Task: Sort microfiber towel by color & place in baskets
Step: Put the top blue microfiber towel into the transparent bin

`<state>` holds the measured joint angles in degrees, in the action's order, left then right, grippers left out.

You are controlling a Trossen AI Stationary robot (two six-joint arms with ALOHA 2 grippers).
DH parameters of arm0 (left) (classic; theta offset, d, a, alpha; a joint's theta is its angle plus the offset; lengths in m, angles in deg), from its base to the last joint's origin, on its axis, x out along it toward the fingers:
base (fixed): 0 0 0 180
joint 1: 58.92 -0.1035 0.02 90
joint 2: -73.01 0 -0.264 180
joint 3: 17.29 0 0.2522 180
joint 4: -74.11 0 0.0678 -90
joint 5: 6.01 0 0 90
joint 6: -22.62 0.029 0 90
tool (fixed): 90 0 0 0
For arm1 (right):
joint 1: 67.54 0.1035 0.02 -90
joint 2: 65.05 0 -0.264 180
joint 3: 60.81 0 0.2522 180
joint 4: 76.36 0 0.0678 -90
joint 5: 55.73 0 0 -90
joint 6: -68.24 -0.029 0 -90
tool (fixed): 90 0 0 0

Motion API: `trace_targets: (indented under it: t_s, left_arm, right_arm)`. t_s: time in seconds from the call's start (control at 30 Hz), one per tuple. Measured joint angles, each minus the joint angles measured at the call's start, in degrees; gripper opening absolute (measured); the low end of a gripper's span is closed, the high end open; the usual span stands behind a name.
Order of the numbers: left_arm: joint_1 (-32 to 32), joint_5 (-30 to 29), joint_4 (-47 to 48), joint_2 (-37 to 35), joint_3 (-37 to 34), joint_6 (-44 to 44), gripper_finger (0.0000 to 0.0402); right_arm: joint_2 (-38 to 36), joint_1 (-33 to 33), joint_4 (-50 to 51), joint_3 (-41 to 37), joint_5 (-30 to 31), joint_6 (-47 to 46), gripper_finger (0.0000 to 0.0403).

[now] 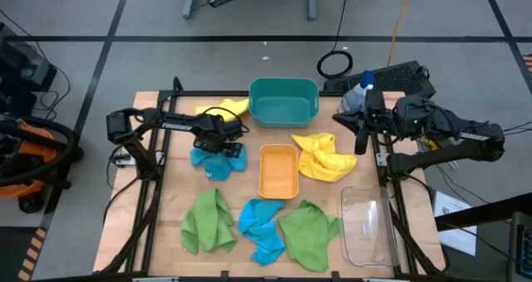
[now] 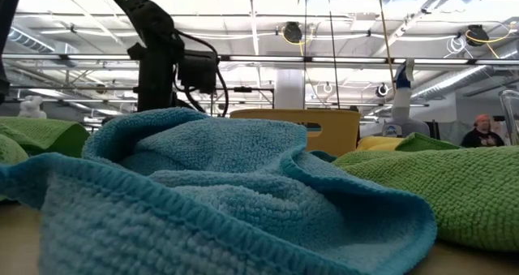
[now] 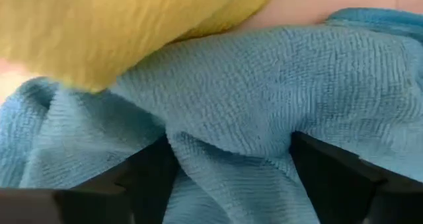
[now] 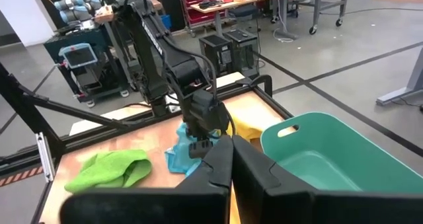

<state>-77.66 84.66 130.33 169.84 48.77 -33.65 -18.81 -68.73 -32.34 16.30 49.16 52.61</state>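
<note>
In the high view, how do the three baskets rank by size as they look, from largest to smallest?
1. Teal basket and clear basket: they look about alike, so I do not rank them.
2. Orange basket: smallest.

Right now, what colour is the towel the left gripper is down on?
Bright blue; the left gripper straddles that blue towel, clearest in the left wrist view.
</note>
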Motion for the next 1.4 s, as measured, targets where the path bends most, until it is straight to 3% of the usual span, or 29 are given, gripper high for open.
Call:
trace_targets:
  t_s: [0.13,0.3,0.37,0.53,0.7,0.87,1.07,1.23,1.4]
  left_arm:
    - [0.8,-0.1,-1.0,0.0,-1.0,0.1,0.0207]
    - [2.5,-0.2,-4.3,-0.3,-1.0,1.3,0.0056]
    - [3.4,-0.6,-5.4,-0.8,-1.1,0.7,0.0020]
    - [5.6,-1.0,-5.0,-3.5,0.5,-0.4,0.0028]
    - [7.5,-2.8,-3.4,-10.4,5.8,0.2,0.0012]
    - [9.0,-5.7,-5.1,-18.0,12.9,10.7,0.0012]
    - [8.5,-6.1,-5.1,-23.1,20.8,18.5,0.0016]
    - [7.5,-5.7,-6.0,-24.5,25.4,21.3,0.0017]
    - [6.3,-4.8,-6.0,-24.6,29.1,22.1,0.0017]
  right_arm:
    - [0.7,0.0,0.0,0.0,0.0,0.0,0.0000]
    - [1.8,0.0,-0.1,0.0,0.0,-0.2,0.0000]
    - [2.2,0.0,-0.2,0.0,0.0,-0.2,0.0000]
    - [3.1,0.0,-1.9,0.0,0.0,-0.6,0.0000]
    - [4.0,0.0,-3.4,0.0,0.0,-3.0,0.0000]
    - [6.2,0.0,-7.8,0.0,0.0,-6.4,0.0000]
    - [10.8,0.0,-20.6,0.6,-0.2,-8.7,0.0000]
    - [18.1,0.3,-21.5,9.1,-0.8,-8.7,0.0010]
    - [28.0,1.5,-14.9,23.7,-1.5,-5.9,0.0054]
